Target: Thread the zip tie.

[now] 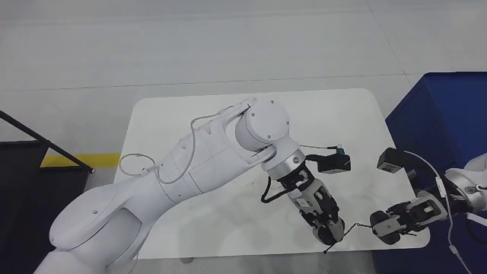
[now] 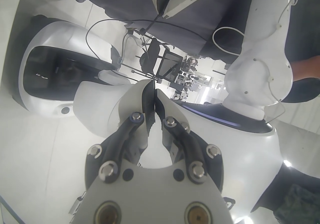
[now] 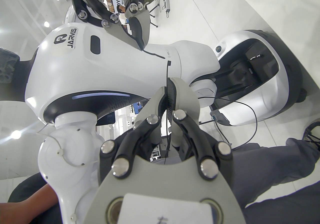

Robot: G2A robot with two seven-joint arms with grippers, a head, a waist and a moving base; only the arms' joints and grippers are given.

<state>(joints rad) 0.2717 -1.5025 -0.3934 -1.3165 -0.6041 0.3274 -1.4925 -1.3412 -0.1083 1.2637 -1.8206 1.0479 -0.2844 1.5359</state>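
A thin black zip tie [image 1: 354, 228] spans the gap between both grippers above the white table's front right corner. My right gripper [image 3: 168, 82] is shut on the strap just below its small square head [image 3: 169, 62], which sticks out past the fingertips. My left gripper [image 3: 141, 46] is shut on the tail [image 3: 153, 54], whose tip sits a short way from the head, not inside it. In the top view the left gripper [image 1: 332, 236] faces the right gripper [image 1: 378, 227]. From the left wrist, the left gripper [image 2: 152, 83] is closed and the right gripper [image 2: 162, 12] holds the strap [image 2: 150, 25].
The white table [image 1: 228, 122] stretches back and to the left of the grippers, which hang close to its front edge. A tall blue box [image 1: 449, 122] stands beside the table's right side, near the right arm.
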